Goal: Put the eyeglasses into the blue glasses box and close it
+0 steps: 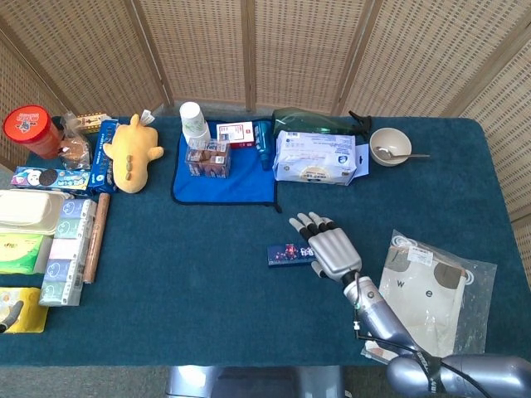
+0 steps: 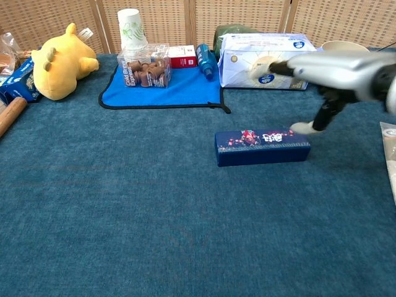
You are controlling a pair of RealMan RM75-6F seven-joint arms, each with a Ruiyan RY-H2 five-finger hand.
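Observation:
The blue glasses box (image 1: 289,253) (image 2: 262,146) lies shut and flat on the teal cloth, mid-table. My right hand (image 1: 328,245) (image 2: 339,72) hovers above and just right of the box with its fingers spread, holding nothing. In the chest view its thumb tip hangs close over the box's right end. No eyeglasses show in either view. In the head view, only a grey tip of my left hand (image 1: 8,315) pokes in at the bottom left edge, over the yellow packet.
Behind the box lie a blue mat (image 2: 185,90) with a paper cup (image 2: 129,28) and a snack tub, a tissue pack (image 2: 263,59) and a bowl (image 1: 390,145). A plastic bag (image 1: 431,290) lies right. A yellow plush (image 1: 133,149) and packets line the left.

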